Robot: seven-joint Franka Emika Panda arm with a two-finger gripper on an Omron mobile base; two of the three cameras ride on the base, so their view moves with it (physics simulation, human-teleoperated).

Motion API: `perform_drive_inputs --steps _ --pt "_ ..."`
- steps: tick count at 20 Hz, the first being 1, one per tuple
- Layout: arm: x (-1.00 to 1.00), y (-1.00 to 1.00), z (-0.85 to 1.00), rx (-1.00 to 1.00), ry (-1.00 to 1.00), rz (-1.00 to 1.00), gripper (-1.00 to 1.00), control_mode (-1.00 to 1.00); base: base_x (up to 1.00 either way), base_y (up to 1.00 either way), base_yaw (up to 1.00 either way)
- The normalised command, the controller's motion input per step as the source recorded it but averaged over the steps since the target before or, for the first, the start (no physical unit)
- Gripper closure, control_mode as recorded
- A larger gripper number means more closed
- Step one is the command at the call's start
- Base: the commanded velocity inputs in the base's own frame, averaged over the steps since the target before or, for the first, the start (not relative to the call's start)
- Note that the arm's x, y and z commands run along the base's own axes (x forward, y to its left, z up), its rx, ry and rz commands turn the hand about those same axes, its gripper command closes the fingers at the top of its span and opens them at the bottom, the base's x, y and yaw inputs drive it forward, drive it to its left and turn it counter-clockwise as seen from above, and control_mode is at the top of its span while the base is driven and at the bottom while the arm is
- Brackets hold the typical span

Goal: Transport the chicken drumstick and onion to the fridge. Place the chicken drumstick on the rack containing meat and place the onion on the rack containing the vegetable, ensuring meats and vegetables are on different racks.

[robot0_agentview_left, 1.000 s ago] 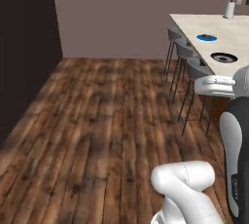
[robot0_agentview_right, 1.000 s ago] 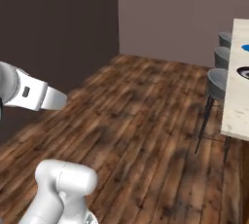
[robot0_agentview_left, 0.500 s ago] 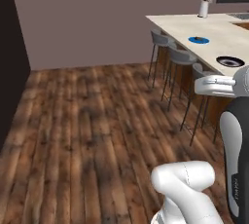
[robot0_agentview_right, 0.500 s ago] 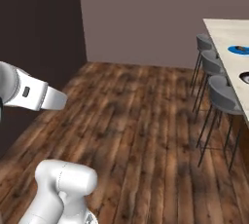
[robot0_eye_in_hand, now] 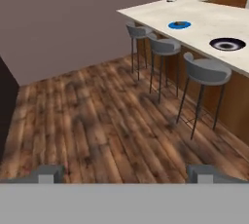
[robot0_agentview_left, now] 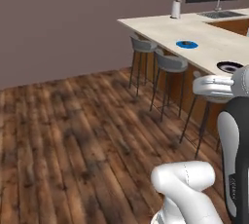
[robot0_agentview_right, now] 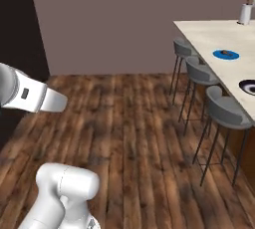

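In transit, nothing held.
My claw (robot0_eye_in_hand: 126,172) gapes wide, empty; small brown lump on round blue plate (robot0_eye_in_hand: 179,25) lies far ahead-right, atop pale stone counter (robot0_eye_in_hand: 204,21).

Even, diffuse rendered lighting is seen throughout; soft shadows are cast under the stools (robot0_agentview_right: 224,111), and fine detail is slightly blurred

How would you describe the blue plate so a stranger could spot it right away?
Find the long pale counter with three grey stools along its edge. The blue plate lies flat on it, holding a small dark item. Its neighbour, a dish nearer the camera, is black and white.
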Motion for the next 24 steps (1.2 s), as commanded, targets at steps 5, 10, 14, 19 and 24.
perform_drive_inputs --steps 5,10,14,19,24 --pt "0.0 0.0 0.0 0.0 0.0 0.0 -1.0 1.0 1.0 0.57 -0.41" --pt "0.0 0.0 0.0 0.0 0.0 0.0 -1.0 1.0 1.0 0.66 -0.43" --pt "0.0 0.0 0.0 0.0 0.0 0.0 -1.0 1.0 1.0 0.89 -0.47" --pt "0.0 0.0 0.0 0.0 0.0 0.0 -1.0 1.0 1.0 0.97 -0.52" --pt "0.0 0.0 0.0 0.0 0.0 0.0 -1.0 1.0 1.0 1.0 -0.51"
